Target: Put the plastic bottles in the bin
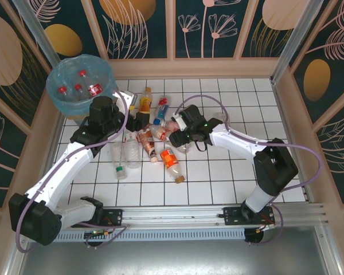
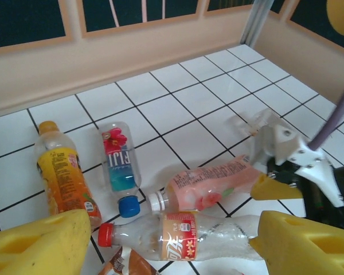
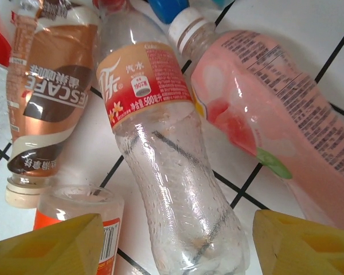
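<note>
Right gripper (image 3: 178, 220) straddling clear bottle (image 3: 160, 143), unclenched; light, crushable, slick, advising mid-body grip. Left gripper (image 2: 175, 229) released; bin (image 1: 53, 86) 10 o'clock.

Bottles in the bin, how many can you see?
3, all red-capped, in the bin: one left, one at the far side, one red-labelled at the right. More may be hidden underneath.
</note>
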`<action>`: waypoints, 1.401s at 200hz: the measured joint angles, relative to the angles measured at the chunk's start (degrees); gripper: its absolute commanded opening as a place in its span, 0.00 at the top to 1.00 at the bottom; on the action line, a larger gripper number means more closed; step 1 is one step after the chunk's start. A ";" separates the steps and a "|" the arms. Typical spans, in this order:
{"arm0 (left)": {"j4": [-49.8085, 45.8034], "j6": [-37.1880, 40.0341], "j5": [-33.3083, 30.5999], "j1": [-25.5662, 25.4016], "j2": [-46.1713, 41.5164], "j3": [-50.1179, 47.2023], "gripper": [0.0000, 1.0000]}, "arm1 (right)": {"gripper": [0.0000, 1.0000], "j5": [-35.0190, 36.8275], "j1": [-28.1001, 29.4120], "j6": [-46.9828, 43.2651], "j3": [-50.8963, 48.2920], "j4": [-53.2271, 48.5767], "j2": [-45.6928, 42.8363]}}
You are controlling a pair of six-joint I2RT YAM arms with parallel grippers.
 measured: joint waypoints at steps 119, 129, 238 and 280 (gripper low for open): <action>0.33 0.22 -1.62 0.00 0.02 0.00 0.22 | 0.23 -0.55 0.00 -0.92 0.00 -0.02 8.37; 0.33 0.20 -1.73 0.00 0.02 0.00 0.22 | 0.23 -0.52 0.00 -0.94 0.00 -0.09 8.92; 0.33 0.17 -2.67 0.00 0.13 0.00 0.22 | 0.29 -0.59 0.00 -2.40 -0.87 -0.15 10.19; 0.33 0.17 -2.69 0.00 0.46 0.00 0.22 | 0.38 -0.59 0.11 -2.62 -0.92 -0.07 10.23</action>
